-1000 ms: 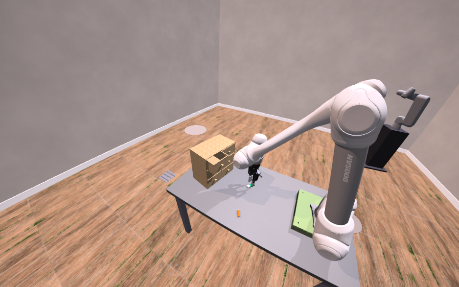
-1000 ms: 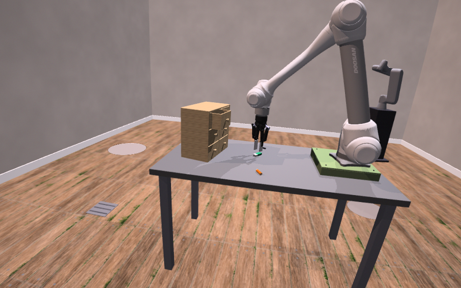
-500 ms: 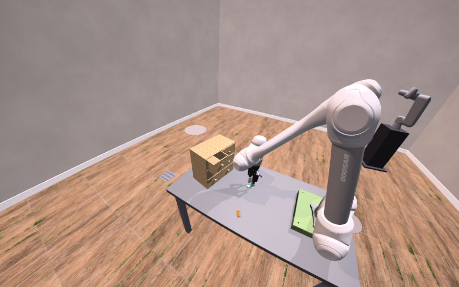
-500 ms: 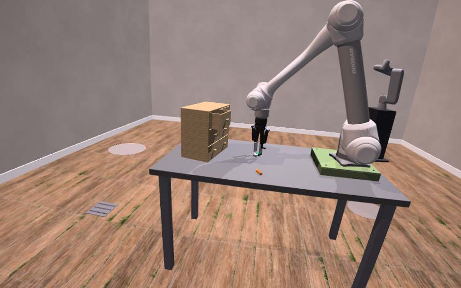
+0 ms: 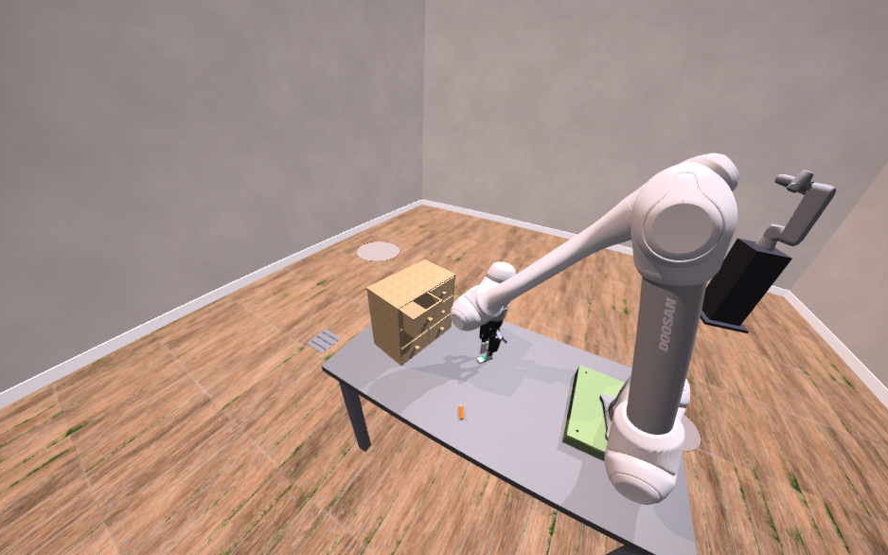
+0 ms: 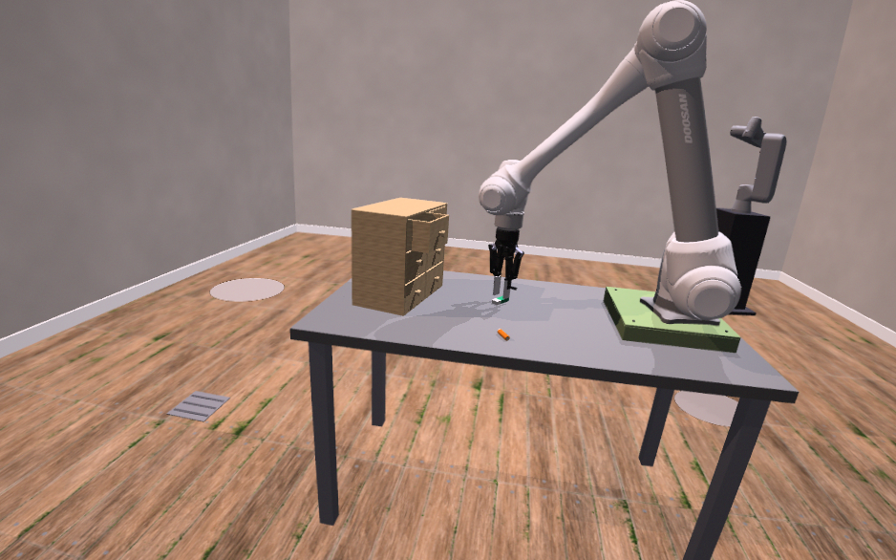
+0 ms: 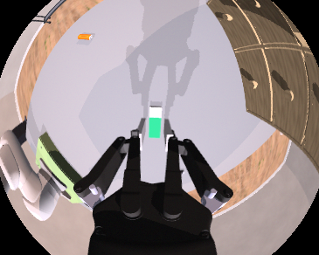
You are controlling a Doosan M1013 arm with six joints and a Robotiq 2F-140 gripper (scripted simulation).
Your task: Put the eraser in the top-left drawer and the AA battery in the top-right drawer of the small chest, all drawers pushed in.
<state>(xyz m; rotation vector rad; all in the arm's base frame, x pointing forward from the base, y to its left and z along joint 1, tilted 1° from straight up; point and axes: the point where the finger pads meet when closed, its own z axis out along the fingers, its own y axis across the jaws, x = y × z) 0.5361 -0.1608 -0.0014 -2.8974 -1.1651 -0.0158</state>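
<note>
The eraser point(image 5: 481, 359) point(image 6: 500, 299) point(image 7: 155, 127), green with a white end, lies flat on the grey table point(image 5: 516, 440) point(image 6: 577, 355). My gripper point(image 5: 488, 349) point(image 6: 502, 289) point(image 7: 155, 125) points straight down, just above the table, with its fingers partly open on either side of the eraser; they do not clamp it. The orange AA battery point(image 5: 460, 412) point(image 6: 502, 334) point(image 7: 85, 36) lies apart, nearer the table's front edge. The small wooden chest point(image 5: 392, 316) point(image 6: 382, 257) point(image 7: 268, 45) stands at the table's left end; one top-row drawer point(image 5: 425, 301) point(image 6: 428, 221) is pulled out.
The arm's green base plate point(image 5: 589, 406) point(image 6: 673, 330) point(image 7: 53, 155) sits at the table's right end. A black stand with a grey jointed arm on it rises behind it. The chest's other drawers look pushed in.
</note>
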